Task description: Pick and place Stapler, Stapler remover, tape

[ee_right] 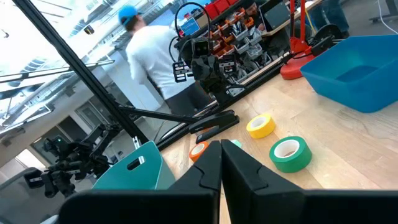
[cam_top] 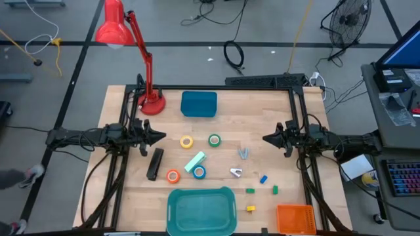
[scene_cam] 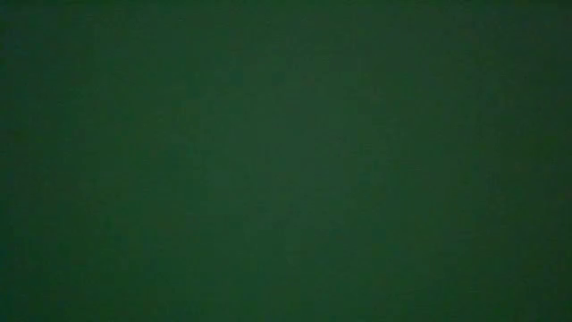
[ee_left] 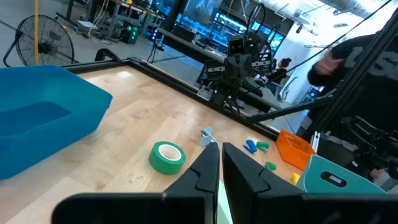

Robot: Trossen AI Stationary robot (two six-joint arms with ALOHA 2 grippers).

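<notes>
The black stapler lies flat on the wooden table, left of centre. Around it lie tape rolls: yellow, green, orange and blue. A small silver piece, which may be the stapler remover, lies right of centre. My left gripper hovers shut at the table's left, pointing level toward the middle. My right gripper is shut at the right, facing it. Neither touches anything. The left wrist view shows the green roll ahead of the fingers; the right wrist view shows the green roll, the yellow roll and the stapler. The low view is dark.
A teal tray sits at the near edge, a blue bin at the far side, and an orange basket near right. A mint-green block, grey clips and small coloured cubes lie about. A red lamp stands far left. A person is beyond the table.
</notes>
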